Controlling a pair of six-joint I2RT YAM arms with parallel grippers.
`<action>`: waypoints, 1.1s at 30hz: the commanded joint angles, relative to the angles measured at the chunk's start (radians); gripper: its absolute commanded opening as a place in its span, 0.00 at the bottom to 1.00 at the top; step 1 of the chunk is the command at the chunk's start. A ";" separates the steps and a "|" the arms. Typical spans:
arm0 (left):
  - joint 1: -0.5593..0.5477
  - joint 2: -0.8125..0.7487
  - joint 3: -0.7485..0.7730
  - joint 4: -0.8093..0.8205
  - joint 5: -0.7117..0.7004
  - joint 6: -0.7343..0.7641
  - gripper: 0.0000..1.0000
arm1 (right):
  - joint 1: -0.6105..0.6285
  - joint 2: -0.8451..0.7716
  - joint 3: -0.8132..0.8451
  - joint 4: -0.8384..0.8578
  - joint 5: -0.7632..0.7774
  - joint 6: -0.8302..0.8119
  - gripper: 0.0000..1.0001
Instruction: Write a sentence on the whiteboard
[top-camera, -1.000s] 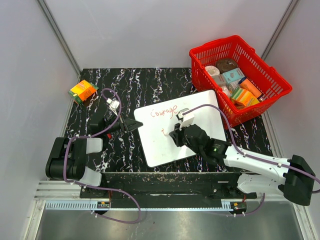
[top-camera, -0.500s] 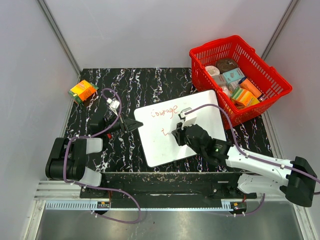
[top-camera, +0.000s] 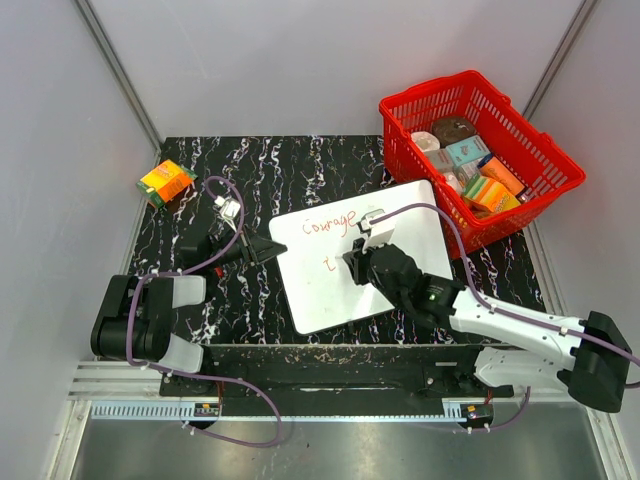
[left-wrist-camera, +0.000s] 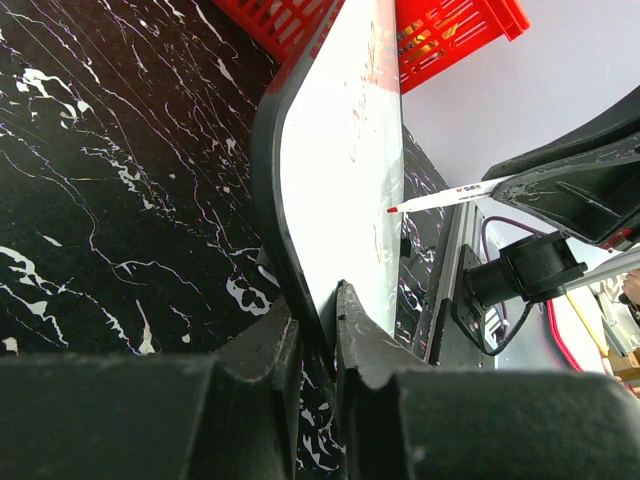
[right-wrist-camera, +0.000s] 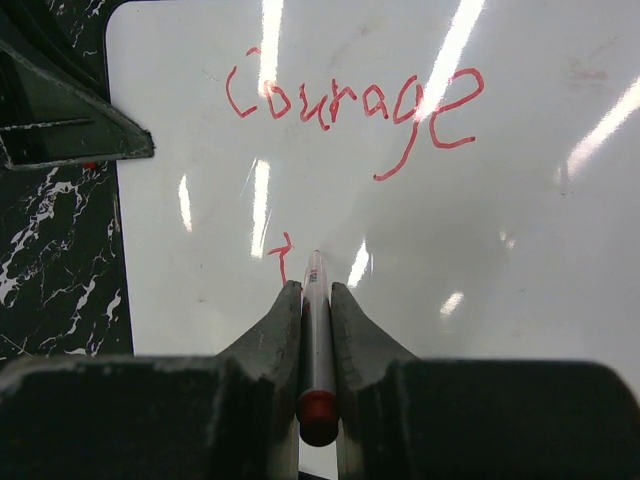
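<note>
The whiteboard (top-camera: 400, 225) lies on the black marble table, tilted; it also shows in the right wrist view (right-wrist-camera: 520, 260) and edge-on in the left wrist view (left-wrist-camera: 335, 150). The sentence (right-wrist-camera: 350, 105) reads "Courage" in red, with a red "t" (right-wrist-camera: 283, 255) below; it also shows in the top view (top-camera: 328, 224). My right gripper (right-wrist-camera: 316, 290) is shut on a red marker (right-wrist-camera: 317, 350), tip at the board right of the "t". My left gripper (left-wrist-camera: 315, 315) is shut on the whiteboard's left edge; it shows in the top view (top-camera: 281, 249) too. The marker (left-wrist-camera: 450, 196) shows there.
A red basket (top-camera: 545, 150) with several boxes stands at the back right, touching the whiteboard's far corner. An orange box (top-camera: 165, 182) lies at the back left. Grey walls close in the table on three sides.
My right gripper has moved the marker a little up and to the back. A red "t" stands under "Courage". The left arm has not moved.
</note>
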 joint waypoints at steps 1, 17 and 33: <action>-0.045 -0.009 0.010 -0.003 -0.012 0.170 0.00 | -0.014 0.024 0.048 0.054 0.013 -0.013 0.00; -0.045 -0.009 0.013 -0.012 -0.014 0.176 0.00 | -0.019 0.011 0.003 0.028 -0.062 0.014 0.00; -0.047 -0.011 0.016 -0.024 -0.017 0.183 0.00 | -0.017 -0.019 -0.040 -0.045 -0.071 0.021 0.00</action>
